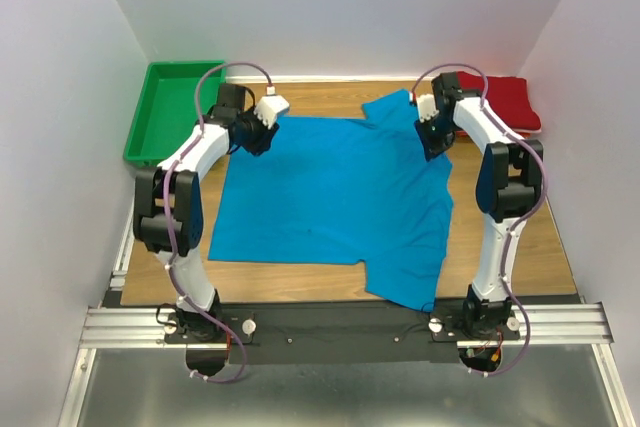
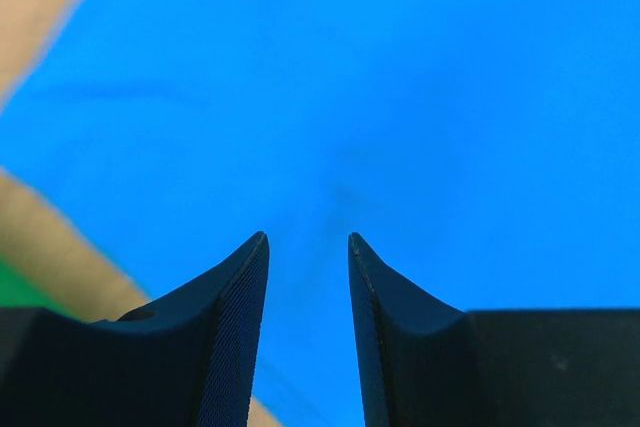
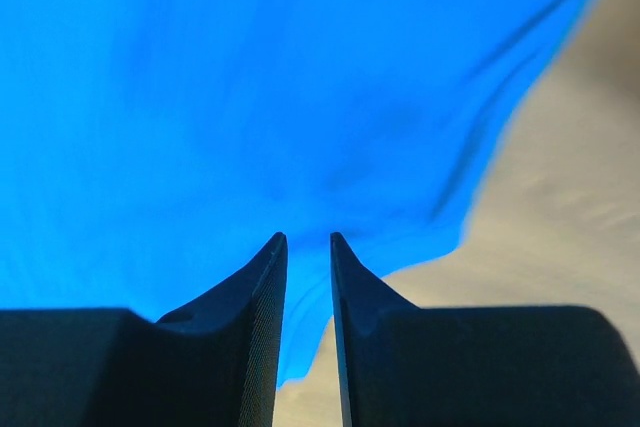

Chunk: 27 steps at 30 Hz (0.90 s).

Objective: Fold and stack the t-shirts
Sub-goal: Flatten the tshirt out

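Note:
The bright blue t-shirt (image 1: 335, 197) lies spread flat across the middle of the wooden table, one sleeve at the far right and one at the near right. My left gripper (image 1: 258, 137) is at its far left corner. In the left wrist view the fingers (image 2: 240, 297) stand close together with blue cloth (image 2: 400, 97) between them. My right gripper (image 1: 435, 142) is at the far right edge by the sleeve. Its fingers (image 3: 262, 297) are still slightly apart above the blue cloth (image 3: 250, 97). The dark red t-shirt (image 1: 500, 99) lies folded at the far right corner.
A green plastic tray (image 1: 170, 112) stands at the far left corner. White walls close in the table on three sides. Bare wood (image 1: 530, 237) shows right of the blue shirt and along the near edge.

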Available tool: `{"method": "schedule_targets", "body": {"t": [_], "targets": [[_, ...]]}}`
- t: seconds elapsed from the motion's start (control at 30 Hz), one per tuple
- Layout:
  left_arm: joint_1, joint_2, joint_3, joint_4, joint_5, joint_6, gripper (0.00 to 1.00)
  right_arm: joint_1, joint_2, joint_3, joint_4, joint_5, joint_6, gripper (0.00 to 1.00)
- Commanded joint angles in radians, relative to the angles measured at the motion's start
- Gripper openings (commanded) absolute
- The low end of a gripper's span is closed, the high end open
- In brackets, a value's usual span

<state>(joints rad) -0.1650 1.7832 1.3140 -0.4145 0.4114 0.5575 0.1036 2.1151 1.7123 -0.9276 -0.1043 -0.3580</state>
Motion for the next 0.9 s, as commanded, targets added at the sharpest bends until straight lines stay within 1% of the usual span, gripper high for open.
{"method": "schedule_targets", "body": {"t": [0.0, 0.03, 0.1, 0.17, 0.33, 0.37, 0.47, 0.5, 0.57, 0.6, 0.63, 0.7, 0.8, 0.87], "targets": [[0.019, 0.105, 0.160, 0.051, -0.086, -0.099, 0.45, 0.002, 0.084, 0.142, 0.047, 0.051, 0.066, 0.30], [0.022, 0.128, 0.187, 0.045, -0.091, -0.109, 0.45, 0.001, 0.103, 0.195, 0.047, 0.057, 0.080, 0.30], [0.027, 0.195, 0.253, 0.034, -0.089, -0.149, 0.45, 0.004, 0.161, 0.240, 0.049, 0.069, 0.093, 0.28], [0.032, 0.251, 0.289, 0.020, -0.092, -0.177, 0.43, 0.004, 0.215, 0.292, 0.050, 0.077, 0.097, 0.27], [0.038, 0.308, 0.317, 0.019, -0.146, -0.246, 0.41, 0.018, 0.293, 0.355, 0.064, 0.100, 0.087, 0.26], [0.038, 0.317, 0.318, 0.016, -0.154, -0.252, 0.40, 0.019, 0.307, 0.362, 0.068, 0.126, 0.083, 0.26], [0.038, 0.350, 0.324, 0.008, -0.190, -0.254, 0.36, 0.022, 0.351, 0.391, 0.081, 0.159, 0.073, 0.25], [0.038, 0.360, 0.327, 0.008, -0.203, -0.254, 0.34, 0.022, 0.362, 0.409, 0.085, 0.172, 0.073, 0.24], [0.038, 0.403, 0.352, 0.003, -0.244, -0.245, 0.34, 0.021, 0.394, 0.428, 0.095, 0.204, 0.071, 0.24], [0.038, 0.445, 0.370, -0.018, -0.264, -0.246, 0.33, 0.021, 0.407, 0.437, 0.096, 0.210, 0.070, 0.24], [0.039, 0.468, 0.422, -0.038, -0.275, -0.243, 0.32, 0.021, 0.416, 0.458, 0.104, 0.218, 0.068, 0.24], [0.039, 0.510, 0.467, -0.072, -0.286, -0.238, 0.31, 0.022, 0.443, 0.477, 0.116, 0.225, 0.070, 0.24], [0.039, 0.588, 0.554, -0.102, -0.307, -0.235, 0.30, 0.022, 0.486, 0.539, 0.133, 0.258, 0.070, 0.25], [0.042, 0.611, 0.623, -0.113, -0.307, -0.229, 0.30, 0.022, 0.512, 0.596, 0.139, 0.281, 0.059, 0.25]]}}
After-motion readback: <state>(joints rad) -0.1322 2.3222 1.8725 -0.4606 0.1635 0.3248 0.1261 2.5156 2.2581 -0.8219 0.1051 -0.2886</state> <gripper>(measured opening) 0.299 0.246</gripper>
